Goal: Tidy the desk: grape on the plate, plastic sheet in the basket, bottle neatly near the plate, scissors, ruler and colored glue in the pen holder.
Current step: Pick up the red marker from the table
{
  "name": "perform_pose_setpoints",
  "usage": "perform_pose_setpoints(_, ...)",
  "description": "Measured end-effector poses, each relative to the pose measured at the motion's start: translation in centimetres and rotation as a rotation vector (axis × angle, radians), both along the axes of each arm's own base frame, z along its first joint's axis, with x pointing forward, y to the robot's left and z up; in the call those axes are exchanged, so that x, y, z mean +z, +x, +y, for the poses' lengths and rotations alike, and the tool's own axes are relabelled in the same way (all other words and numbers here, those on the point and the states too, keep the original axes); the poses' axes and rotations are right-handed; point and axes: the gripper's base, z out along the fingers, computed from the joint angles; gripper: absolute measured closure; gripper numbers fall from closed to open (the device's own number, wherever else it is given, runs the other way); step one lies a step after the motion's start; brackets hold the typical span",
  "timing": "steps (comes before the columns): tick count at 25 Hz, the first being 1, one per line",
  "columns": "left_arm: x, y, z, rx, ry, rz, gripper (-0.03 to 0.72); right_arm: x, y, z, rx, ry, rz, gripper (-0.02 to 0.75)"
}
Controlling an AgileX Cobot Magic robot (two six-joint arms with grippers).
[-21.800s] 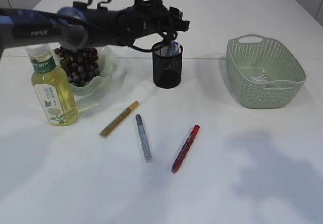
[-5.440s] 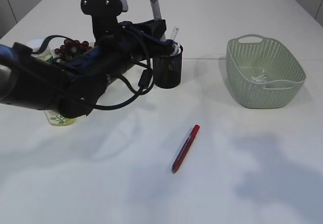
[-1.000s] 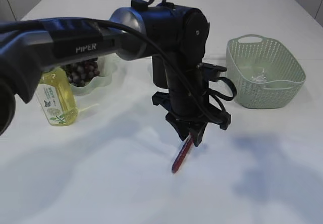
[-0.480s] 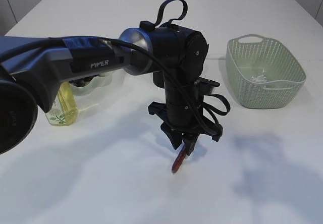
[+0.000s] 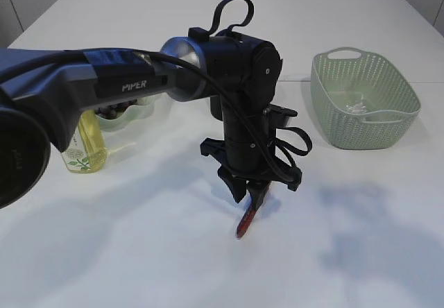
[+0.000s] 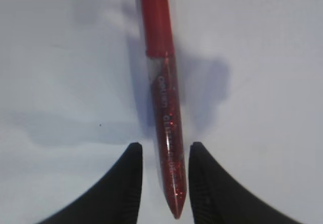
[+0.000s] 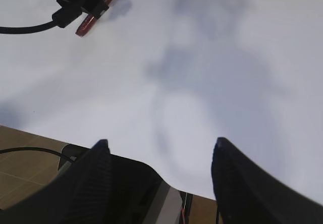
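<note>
Fingers point(image 6: 132, 183) of the left gripper point(image 6: 164, 183) stand narrowly apart on either side of the red glue pen point(image 6: 162, 108), one dark tip on each flank of its clear glitter-filled end; whether they actually press on the barrel cannot be told from the wrist view, since a thin strip of light shows between pen and tips. The pen lies flat on the white table point(image 5: 139, 252), its solid red cap pointing away from the wrist camera. From the outside view, the left arm point(image 5: 236, 79) reaches in from the left and bends straight down over the pen point(image 5: 248, 218), with the gripper point(image 5: 250, 195) low at the pen's upper end and the rest of the red barrel sticking out below toward the near edge. Behind the arm, a bottle point(image 5: 82, 145) of yellow liquid stands upright at the left, just in front of a pale green plate point(image 5: 125, 117) whose contents are mostly hidden. A green woven basket point(image 5: 364, 100) sits well apart at the right, with a small clear scrap lying in its bottom. The right gripper point(image 7: 159, 153) hangs over the near table edge, well away from the pen point(image 7: 96, 12), its two dark fingers point(image 7: 96, 168) spread wide with nothing between them.
</note>
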Motion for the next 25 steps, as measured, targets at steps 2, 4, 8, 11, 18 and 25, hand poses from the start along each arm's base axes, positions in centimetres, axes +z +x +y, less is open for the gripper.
perform_pose_setpoints(2,0.00,0.12,0.12,0.012,0.000,0.001,0.456,0.00,0.00,0.00,0.000,0.000,0.000,0.248)
perform_pose_setpoints(4,0.00,0.15,0.14,0.028,0.000,0.002,0.456,0.00,0.00,0.00,0.000,0.000,0.000,0.248)
perform_pose_setpoints(8,0.00,0.10,0.10,0.056,-0.004,0.009,0.456,0.00,0.00,0.00,0.000,0.000,0.000,0.248)
perform_pose_setpoints(11,0.01,0.12,0.11,0.076,-0.008,0.015,0.456,0.00,0.00,0.00,0.000,0.000,0.000,0.248)
perform_pose_setpoints(18,0.03,-0.29,-0.30,0.102,-0.020,0.032,0.456,0.00,0.00,0.00,0.000,0.000,0.000,0.248)
perform_pose_setpoints(25,0.03,-0.36,-0.37,0.119,-0.024,0.039,0.456,0.00,0.00,0.00,0.000,0.000,0.000,0.248)
